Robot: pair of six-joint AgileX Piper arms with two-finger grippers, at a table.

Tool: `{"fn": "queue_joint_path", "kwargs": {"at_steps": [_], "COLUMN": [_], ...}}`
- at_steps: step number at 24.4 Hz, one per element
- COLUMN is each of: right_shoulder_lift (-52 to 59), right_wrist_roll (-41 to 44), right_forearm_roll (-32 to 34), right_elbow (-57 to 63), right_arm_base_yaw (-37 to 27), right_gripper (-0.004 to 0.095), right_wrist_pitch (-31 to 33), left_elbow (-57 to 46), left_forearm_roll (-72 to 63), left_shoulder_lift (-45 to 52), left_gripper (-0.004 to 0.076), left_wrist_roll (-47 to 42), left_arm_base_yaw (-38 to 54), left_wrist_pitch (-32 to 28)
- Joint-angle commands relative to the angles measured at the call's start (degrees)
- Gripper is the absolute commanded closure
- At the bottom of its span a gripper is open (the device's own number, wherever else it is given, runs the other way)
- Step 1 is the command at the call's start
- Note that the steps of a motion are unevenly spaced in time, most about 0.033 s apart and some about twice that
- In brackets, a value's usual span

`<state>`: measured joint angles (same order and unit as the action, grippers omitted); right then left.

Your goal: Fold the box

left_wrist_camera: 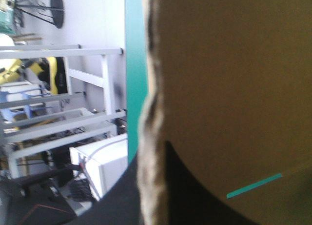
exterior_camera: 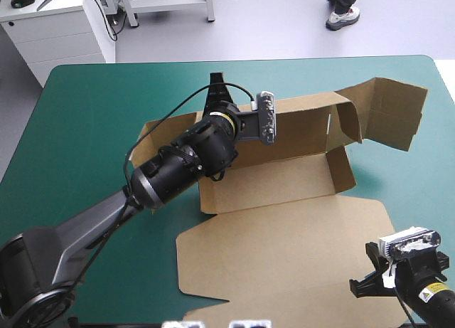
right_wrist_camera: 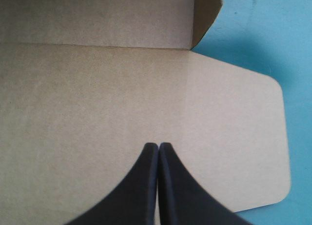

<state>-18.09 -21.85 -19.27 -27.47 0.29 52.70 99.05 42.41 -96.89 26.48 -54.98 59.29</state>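
Black fingers (left_wrist_camera: 187, 198) of the left gripper (exterior_camera: 215, 86) rise on either side of a raw board edge, pinching the far wall of the brown box (exterior_camera: 284, 182). Their tips are lost behind that board, which blocks about the right half of the left wrist view. The right gripper (right_wrist_camera: 158, 148) is clenched on nothing, its fingers meeting in a point over the flat lid panel; whether they touch it is unclear. The box lies mid-table on the teal-green cover (exterior_camera: 92, 114). A loose end flap (exterior_camera: 387, 107) stands well ahead of the right gripper. The lid's near edge is cut off in the high view.
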Motion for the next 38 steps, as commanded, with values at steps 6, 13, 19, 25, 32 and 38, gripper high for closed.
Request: {"fn": "queue_joint_path", "kwargs": {"at_steps": [6, 13, 19, 25, 32, 38], "right_shoulder_lift": [-0.5, -0.5, -0.5, -0.5, -0.5, -2.4], "right_wrist_roll": [-0.1, 1.1, 1.2, 1.2, 1.6, 1.6], "right_forearm_roll": [-2.2, -2.7, -4.7, -5.6, -8.7, -7.4], "right_elbow": [-1.5, -1.5, -1.5, -1.5, -1.6, -7.6], "right_arm_base_yaw": [0.2, 0.2, 0.2, 0.2, 0.2, 0.2], "right_gripper": [0.0927, 0.0927, 0.0927, 0.0927, 0.0927, 0.0925], "right_wrist_pitch": [-3.5, -3.5, -3.5, -3.9, -4.8, -6.3], "left_elbow": [-7.7, -15.6, -21.5, -25.3, -30.4, -32.6], "left_forearm_roll": [13.6, 21.2, 24.6, 31.7, 41.8, 43.9], "left_shoulder_lift": [3.2, 7.4, 9.7, 10.0, 10.0, 10.0], "left_gripper": [0.0731, 0.0731, 0.0731, 0.0731, 0.0731, 0.0731], "left_wrist_roll": [-8.2, -16.7, -17.0, -25.6, -31.8, -37.8], "left_arm_base_yaw": [-4.1, -4.1, -4.1, -4.5, -4.5, -3.3], "left_wrist_pitch": [-8.9, -13.4, -14.6, -16.4, -17.3, -16.2]}}
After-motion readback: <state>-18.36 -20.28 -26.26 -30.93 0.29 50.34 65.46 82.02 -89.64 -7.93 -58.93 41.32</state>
